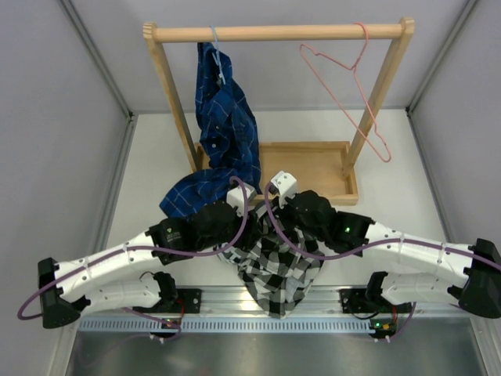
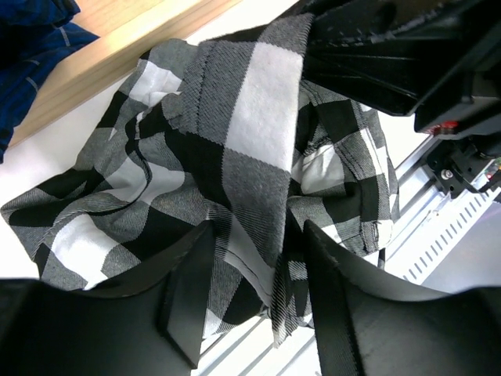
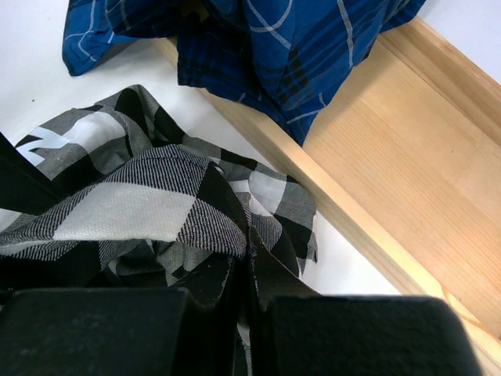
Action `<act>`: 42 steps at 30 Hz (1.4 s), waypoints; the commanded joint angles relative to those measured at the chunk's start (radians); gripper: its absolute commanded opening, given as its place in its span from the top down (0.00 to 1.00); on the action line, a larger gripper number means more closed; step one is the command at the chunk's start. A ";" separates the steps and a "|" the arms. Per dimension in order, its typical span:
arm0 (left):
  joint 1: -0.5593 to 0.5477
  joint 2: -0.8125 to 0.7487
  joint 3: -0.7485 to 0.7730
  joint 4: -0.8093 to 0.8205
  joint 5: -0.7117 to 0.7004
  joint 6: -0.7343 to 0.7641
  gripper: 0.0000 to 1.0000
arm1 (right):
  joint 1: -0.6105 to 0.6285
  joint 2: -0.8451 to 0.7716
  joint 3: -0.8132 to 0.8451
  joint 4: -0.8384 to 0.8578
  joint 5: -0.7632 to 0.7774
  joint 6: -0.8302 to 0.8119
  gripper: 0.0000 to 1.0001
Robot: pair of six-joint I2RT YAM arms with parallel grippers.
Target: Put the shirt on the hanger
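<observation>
Top view: the shirt [image 1: 275,270] lies bunched on the tabletop at lower centre between both arms, only a fold of it lifted, seemingly so it can be spread. The hanger [image 1: 352,86] hangs on the wooden rail [image 1: 274,33] at upper right, well apart from it, with a blue plaid shirt [image 1: 227,125] at upper left.

Left wrist: the left fingers [image 2: 184,301] stand released either side of a fold at bottom centre, probably seeking a better hold.

Right wrist: the right fingers [image 3: 282,286] are clenched on shirt cloth at the bottom edge, holding only a fold.

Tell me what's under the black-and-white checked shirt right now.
Below the black-and-white checked shirt I see white table and, at the near edge, the slotted aluminium rail. Anything under its bunched folds is covered.
</observation>
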 commanded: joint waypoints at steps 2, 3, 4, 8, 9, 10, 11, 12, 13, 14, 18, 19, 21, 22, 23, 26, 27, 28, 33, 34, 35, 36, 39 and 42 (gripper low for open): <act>0.000 -0.019 0.001 0.010 0.018 0.006 0.45 | -0.018 -0.007 0.051 0.009 -0.007 0.023 1.00; 0.000 -0.015 -0.001 0.011 0.015 0.007 0.44 | -0.021 -0.009 0.050 0.010 -0.012 0.023 1.00; 0.000 -0.012 -0.001 0.010 0.011 0.007 0.44 | -0.024 -0.012 0.048 0.009 -0.018 0.023 1.00; 0.000 -0.003 -0.007 0.014 0.003 0.010 0.66 | -0.041 -0.018 0.045 0.003 -0.030 0.023 1.00; 0.000 -0.002 -0.007 0.016 0.002 0.012 0.69 | -0.042 -0.021 0.044 0.003 -0.036 0.027 1.00; 0.000 0.000 -0.006 0.016 0.000 0.013 0.74 | -0.042 -0.023 0.042 0.003 -0.041 0.026 1.00; 0.000 0.001 -0.004 0.017 0.000 0.015 0.84 | -0.044 -0.026 0.041 0.001 -0.044 0.026 1.00; 0.000 0.001 0.000 0.017 0.000 0.015 0.90 | -0.044 -0.024 0.039 0.001 -0.044 0.029 0.99; 0.000 0.000 0.002 0.017 -0.003 0.013 0.95 | -0.045 -0.026 0.035 -0.002 -0.044 0.027 0.99; 0.000 -0.002 0.004 0.017 -0.008 0.010 1.00 | -0.050 -0.026 0.033 -0.005 -0.043 0.030 0.99; 0.000 -0.028 0.014 0.014 -0.078 0.009 1.00 | -0.084 -0.038 0.015 -0.016 -0.056 0.063 0.98; 0.000 -0.037 0.017 0.011 -0.095 0.009 1.00 | -0.090 -0.052 0.005 -0.016 -0.069 0.066 0.97; 0.000 -0.032 0.025 -0.015 -0.135 0.009 1.00 | -0.093 -0.070 0.001 -0.020 -0.093 0.073 0.64; 0.000 -0.029 0.033 -0.028 -0.173 0.006 1.00 | -0.093 -0.095 0.002 -0.026 -0.098 0.078 0.46; 0.000 -0.019 0.048 -0.045 -0.187 0.001 1.00 | -0.091 -0.110 0.008 -0.037 -0.098 0.081 0.33; 0.000 -0.014 0.063 -0.068 -0.199 -0.013 1.00 | -0.093 -0.185 0.059 -0.132 -0.093 0.083 0.24; 0.000 -0.014 0.063 -0.070 -0.202 -0.014 1.00 | -0.093 -0.229 0.077 -0.193 -0.089 0.084 0.24; 0.000 -0.017 0.063 -0.071 -0.204 -0.017 1.00 | -0.093 -0.248 0.123 -0.224 -0.083 0.086 0.23; 0.000 -0.023 0.059 -0.071 -0.204 -0.025 1.00 | -0.163 -0.267 0.356 -0.455 0.095 0.046 0.22; 0.000 -0.025 0.059 -0.071 -0.201 -0.028 1.00 | -0.238 -0.251 0.440 -0.506 0.094 0.023 0.21; 0.000 -0.025 0.059 -0.070 -0.199 -0.031 1.00 | -0.283 -0.235 0.483 -0.528 0.085 0.020 0.20; 0.000 -0.028 0.059 -0.070 -0.199 -0.034 1.00 | -0.326 -0.193 0.522 -0.548 0.074 0.015 0.20; 0.000 -0.041 0.053 -0.070 -0.192 -0.042 1.00 | -0.459 -0.126 0.666 -0.594 0.028 -0.026 0.20; 0.000 -0.046 0.044 -0.067 -0.205 -0.045 1.00 | -0.519 -0.096 0.726 -0.585 0.011 -0.040 0.19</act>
